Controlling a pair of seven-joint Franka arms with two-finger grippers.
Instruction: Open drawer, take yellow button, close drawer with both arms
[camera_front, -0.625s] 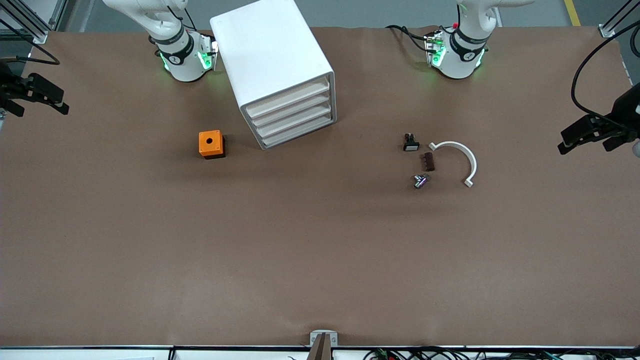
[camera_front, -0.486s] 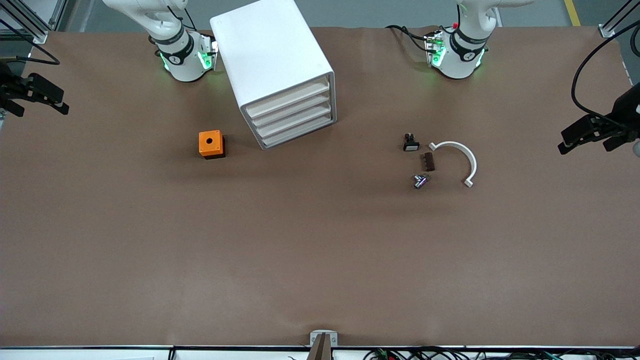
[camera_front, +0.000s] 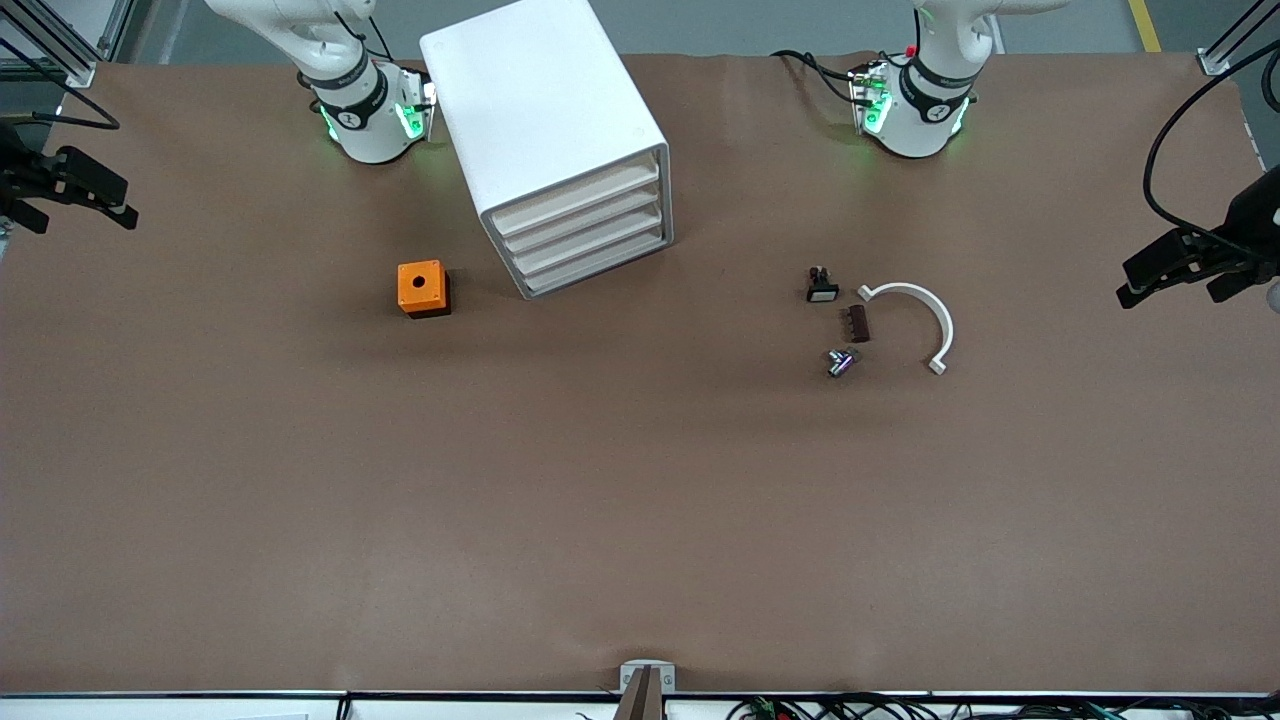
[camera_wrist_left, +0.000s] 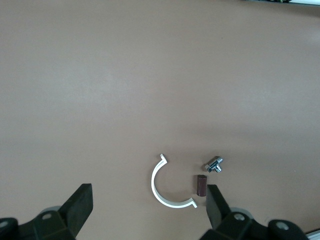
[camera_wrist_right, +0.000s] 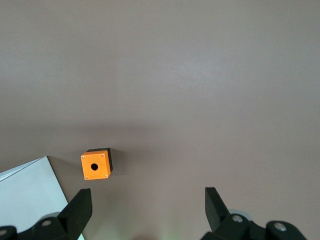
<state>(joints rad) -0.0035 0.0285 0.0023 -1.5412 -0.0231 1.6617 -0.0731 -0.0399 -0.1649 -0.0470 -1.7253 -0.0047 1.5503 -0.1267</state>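
Cabinet (camera_front: 555, 140) in the upper middle of the front view shows its four tray fronts, and the drawer (camera_front: 572, 192) on top sits flush and shut; only that view shows those fronts. The right wrist view catches just a white corner of the cabinet (camera_wrist_right: 27, 192) next to the orange cube (camera_wrist_right: 96, 164), whose holed top faces up. In the front view the orange cube (camera_front: 421, 287) stands beside the cabinet, toward the right arm's end of the table. The button is visible in the front view.

The left wrist view gives the white curved clip (camera_wrist_left: 167, 186), the dark brown block (camera_wrist_left: 201, 185) and the small metal fitting (camera_wrist_left: 214, 164). The front view adds a small black piece with a white face (camera_front: 821, 284) just beside them, which the wrist view misses.

Both arms wait high at the table's ends. The right gripper (camera_front: 78, 192) hangs at the frame's left edge, the left gripper (camera_front: 1172, 272) at its right edge. Each wrist view shows its own fingers (camera_wrist_left: 77, 205) (camera_wrist_right: 77, 210) spread wide apart with nothing between them.
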